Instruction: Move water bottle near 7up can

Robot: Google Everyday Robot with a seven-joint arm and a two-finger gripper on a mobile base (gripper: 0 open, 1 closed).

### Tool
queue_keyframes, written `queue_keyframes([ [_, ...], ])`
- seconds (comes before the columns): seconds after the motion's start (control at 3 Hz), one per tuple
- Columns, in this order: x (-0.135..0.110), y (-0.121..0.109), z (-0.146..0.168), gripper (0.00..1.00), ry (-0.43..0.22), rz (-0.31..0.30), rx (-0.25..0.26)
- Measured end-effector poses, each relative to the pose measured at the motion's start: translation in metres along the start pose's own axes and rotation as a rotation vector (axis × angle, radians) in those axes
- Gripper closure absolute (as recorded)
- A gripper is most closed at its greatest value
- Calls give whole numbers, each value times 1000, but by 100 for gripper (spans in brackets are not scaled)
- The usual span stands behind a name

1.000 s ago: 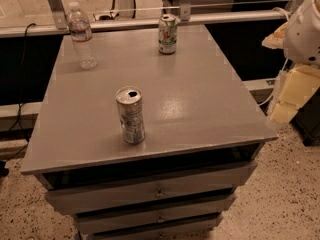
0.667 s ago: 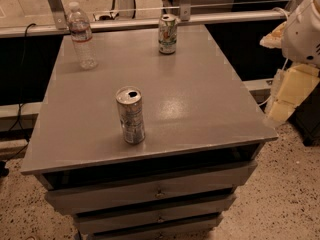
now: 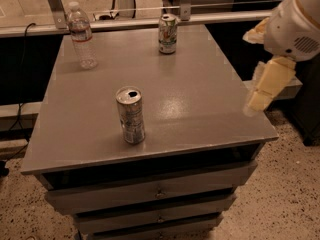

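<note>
Camera view shows little change in the last second. Only the arm has moved, drifting a touch inward from the right edge of the frame toward the bench point(image 3: 200, 99). The tool point(image 3: 261, 90) hangs off the bench's right side, just beyond its edge and near the front corner, angled downward. Whether it is spread or pressed together I cannot tell, but it holds nothing.

Nothing on the bench has shifted. The water bottle point(image 3: 81, 34) stands upright at the far left corner, with its cap on. The 7up can point(image 3: 168, 33) stands upright near the far edge at about mid-width, well apart from the bottle. A slim silver can point(image 3: 131, 115) with an opened top stands alone toward the front, in front of the line from the arm to the bottle.

By my reading the task has barely begun, and this small inward drift is the start of an approach. The tool must cross nearly the whole bench to reach the bottle. A path along the far side would pass over the 7up can, and a lower diagonal one would risk clipping the silver can.
</note>
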State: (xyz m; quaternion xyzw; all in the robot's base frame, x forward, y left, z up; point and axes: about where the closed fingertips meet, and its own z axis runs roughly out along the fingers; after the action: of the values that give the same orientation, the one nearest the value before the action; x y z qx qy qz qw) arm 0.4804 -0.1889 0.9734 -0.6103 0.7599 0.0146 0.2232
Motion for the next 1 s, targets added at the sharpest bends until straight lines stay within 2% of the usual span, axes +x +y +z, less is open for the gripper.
queue_keyframes([
  [0.67, -79, -56, 77, 0, -186, -77, -13],
  [1.0, -79, -56, 77, 0, -186, -78, -13],
])
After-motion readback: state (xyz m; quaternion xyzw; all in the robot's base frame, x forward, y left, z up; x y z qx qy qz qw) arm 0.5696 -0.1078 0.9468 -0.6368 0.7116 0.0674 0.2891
